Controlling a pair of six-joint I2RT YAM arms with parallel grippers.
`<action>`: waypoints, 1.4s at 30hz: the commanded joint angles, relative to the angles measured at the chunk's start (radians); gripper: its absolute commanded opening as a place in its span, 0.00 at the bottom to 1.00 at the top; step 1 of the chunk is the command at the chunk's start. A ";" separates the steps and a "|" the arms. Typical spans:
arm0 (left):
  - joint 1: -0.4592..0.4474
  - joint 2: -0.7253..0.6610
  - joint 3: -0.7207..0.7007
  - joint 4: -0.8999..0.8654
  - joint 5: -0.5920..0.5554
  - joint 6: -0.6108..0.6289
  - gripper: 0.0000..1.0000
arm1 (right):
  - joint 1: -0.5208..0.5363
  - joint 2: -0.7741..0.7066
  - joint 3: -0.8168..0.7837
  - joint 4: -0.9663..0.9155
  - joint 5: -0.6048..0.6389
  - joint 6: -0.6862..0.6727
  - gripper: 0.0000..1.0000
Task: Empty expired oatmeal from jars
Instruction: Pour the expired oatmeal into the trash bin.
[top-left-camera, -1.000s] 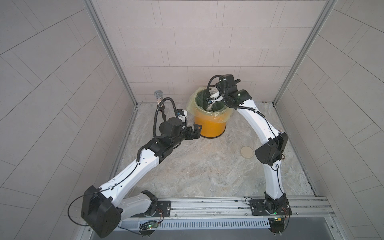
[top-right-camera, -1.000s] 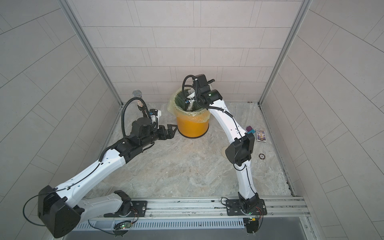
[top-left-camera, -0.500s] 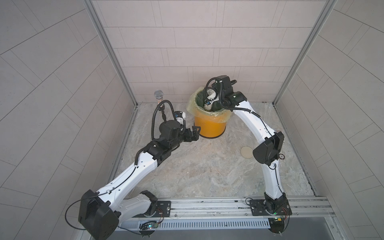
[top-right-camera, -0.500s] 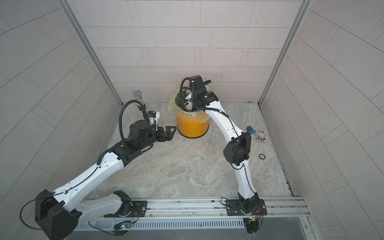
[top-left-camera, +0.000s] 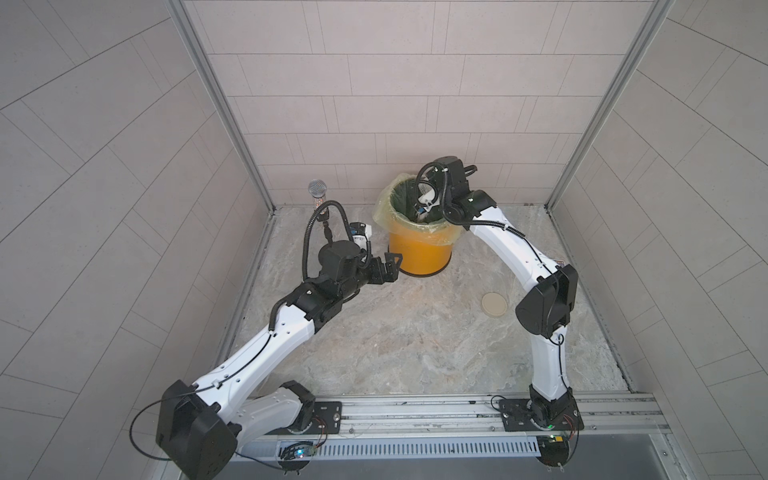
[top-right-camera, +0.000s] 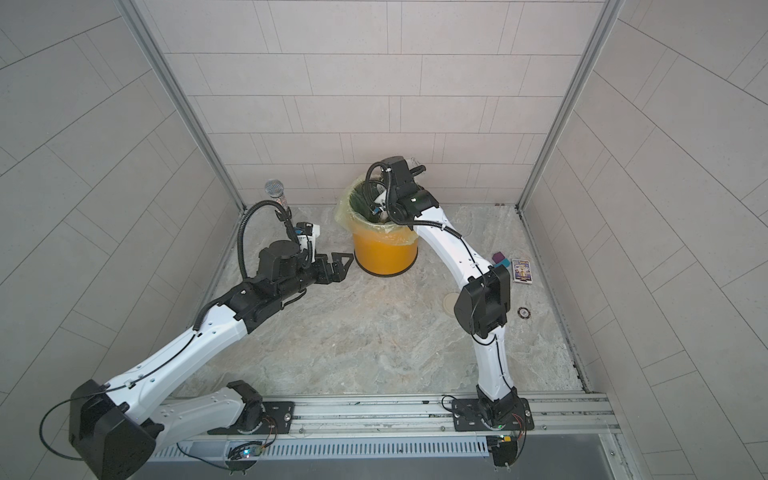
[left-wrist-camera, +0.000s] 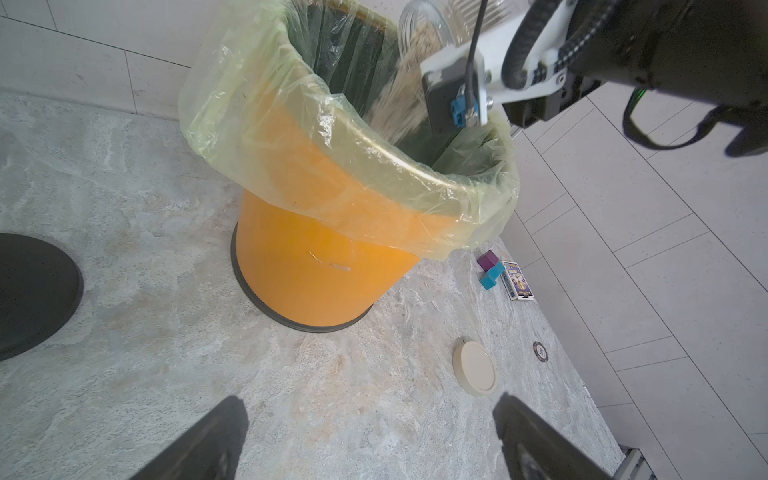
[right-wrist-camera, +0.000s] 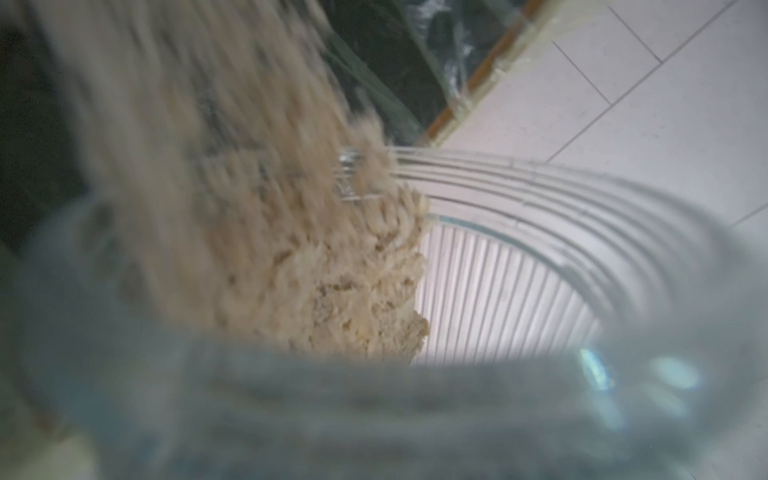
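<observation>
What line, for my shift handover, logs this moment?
step: pouring | right gripper: holding jar tipped over bin | oatmeal: streaming into bin | left gripper: open, empty | lid: off, on table

I can read no text anywhere. The small box (left-wrist-camera: 515, 280) lying flat on the desk (left-wrist-camera: 166, 332) carries purple, blue and yellow print, but its lettering is too small for me to make out in any view. The round dark token (left-wrist-camera: 539, 352) lying near it has a patterned ring, and its marks are just as illegible.
</observation>
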 joint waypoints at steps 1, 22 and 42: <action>0.007 -0.023 0.020 0.002 0.007 0.000 1.00 | -0.004 -0.063 -0.024 0.113 0.042 -0.059 0.00; 0.009 -0.069 -0.004 0.000 -0.002 -0.011 1.00 | 0.013 -0.049 -0.065 0.236 0.104 -0.154 0.00; 0.009 -0.092 -0.047 0.029 0.012 -0.014 1.00 | 0.006 -0.077 -0.143 0.311 0.097 -0.339 0.00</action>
